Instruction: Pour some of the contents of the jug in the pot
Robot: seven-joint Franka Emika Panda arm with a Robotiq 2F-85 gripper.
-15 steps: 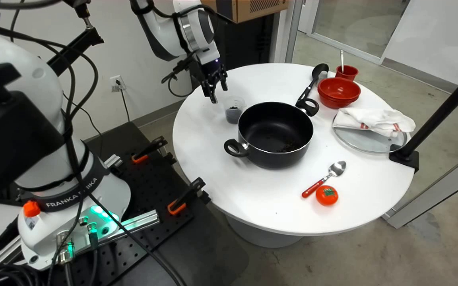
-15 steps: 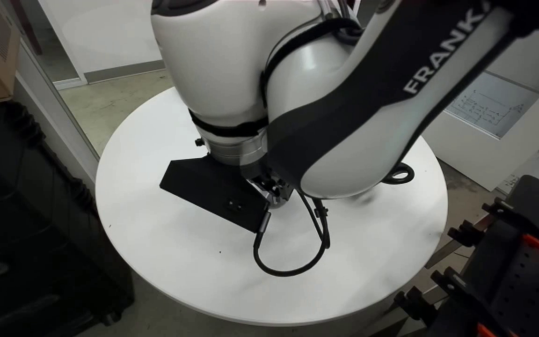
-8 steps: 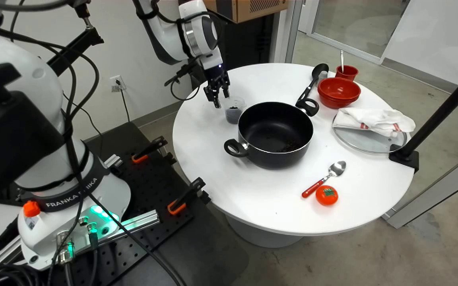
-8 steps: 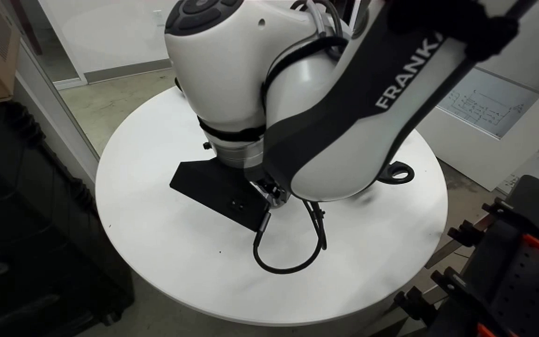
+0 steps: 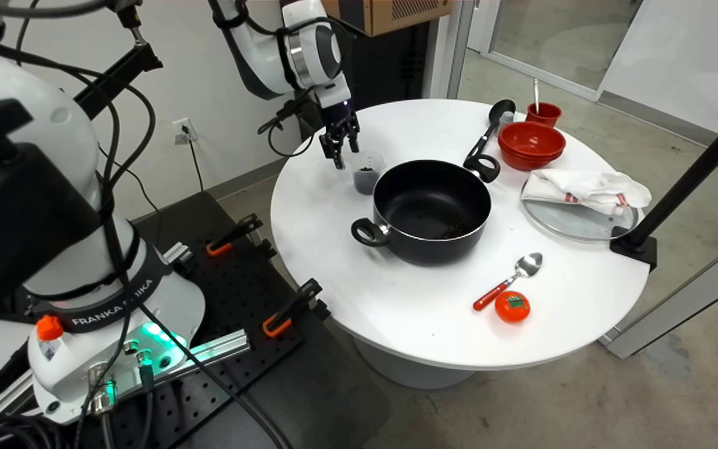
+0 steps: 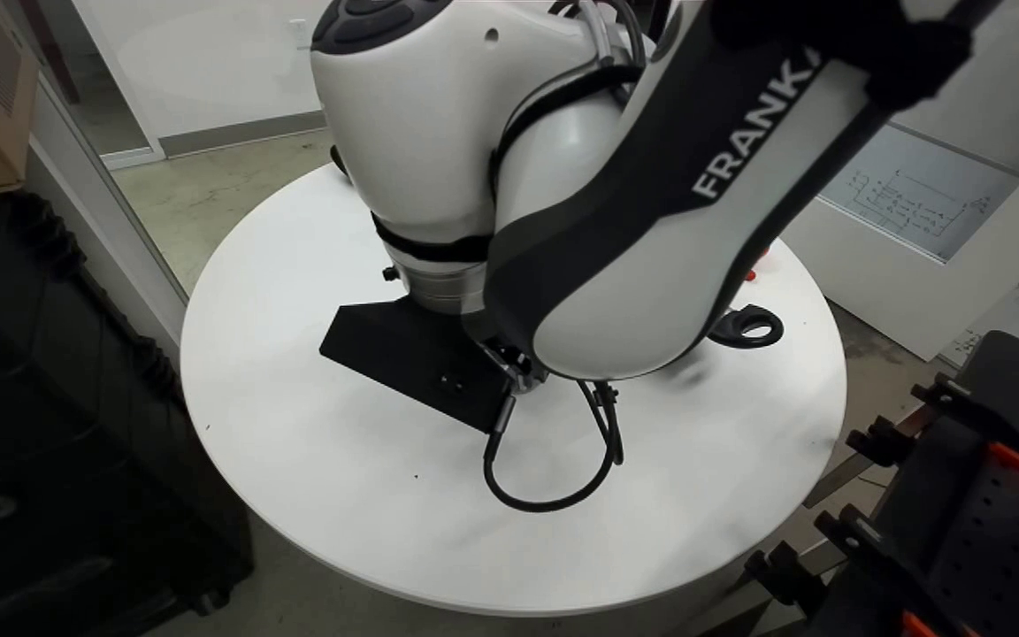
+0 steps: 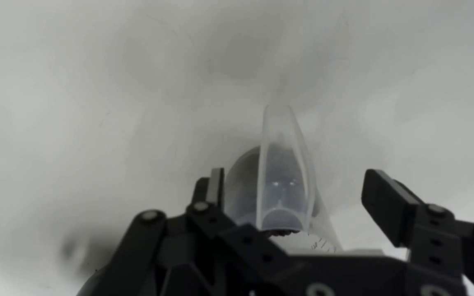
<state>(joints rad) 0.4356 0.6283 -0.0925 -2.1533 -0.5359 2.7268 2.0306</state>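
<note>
Wrist view: long axis upright, the jug (image 7: 280, 193) points its handle (image 7: 284, 164) toward the end effector (image 7: 295, 183), jaws parted.

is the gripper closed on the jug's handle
No, in the wrist view the gripper stands open, a gap showing on each side of the handle of the jug.

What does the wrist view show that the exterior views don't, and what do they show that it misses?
Only the wrist view clearly shows the transparent handle of the jug, seen between the open jaws.

Only an exterior view shows the tomato, spoon, red bowls, the towel partly over the glass lid, and dark bits inside the pot.

Both kinds show the jug itself with its dark contents, the jaws, and the white table.
</note>
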